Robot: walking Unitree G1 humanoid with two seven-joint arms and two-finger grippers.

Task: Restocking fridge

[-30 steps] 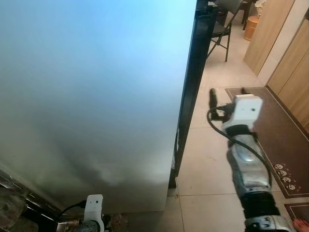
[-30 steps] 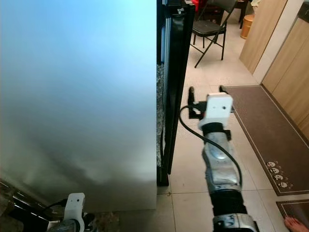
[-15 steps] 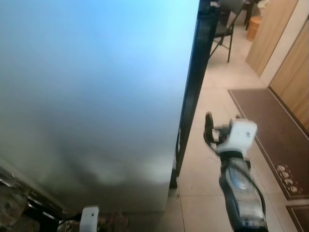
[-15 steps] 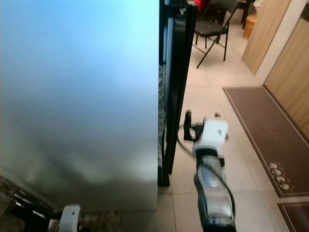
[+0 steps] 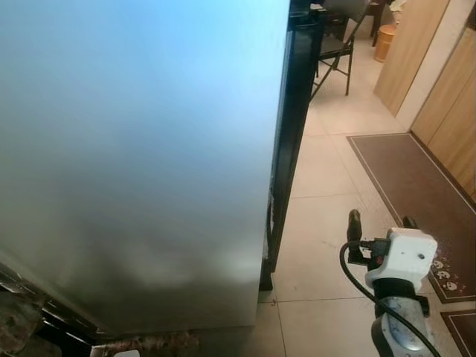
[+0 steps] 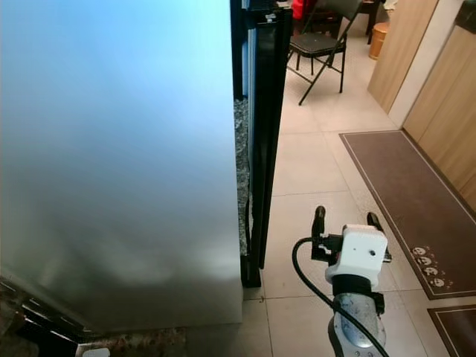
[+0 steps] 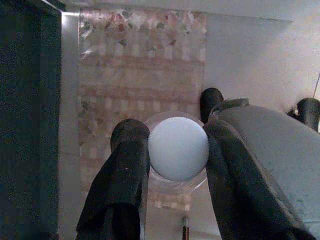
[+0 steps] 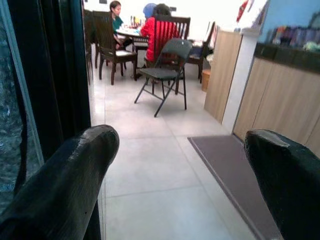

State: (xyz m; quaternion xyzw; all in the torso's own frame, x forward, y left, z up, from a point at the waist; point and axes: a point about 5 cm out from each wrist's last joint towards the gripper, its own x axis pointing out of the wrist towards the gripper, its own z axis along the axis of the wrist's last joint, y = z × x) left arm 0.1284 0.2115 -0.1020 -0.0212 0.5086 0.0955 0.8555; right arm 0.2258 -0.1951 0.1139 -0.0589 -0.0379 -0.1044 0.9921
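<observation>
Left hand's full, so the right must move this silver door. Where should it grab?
Probably its right vertical edge, approached from the robot's right by the open right gripper. The silver door has a flat, smooth face with no handle visible.

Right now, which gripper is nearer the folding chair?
Right. The right gripper is held out over the floor tiles, pointing toward the folding chair across the room. The left gripper hangs low, clamped on a white-lidded container.
</observation>
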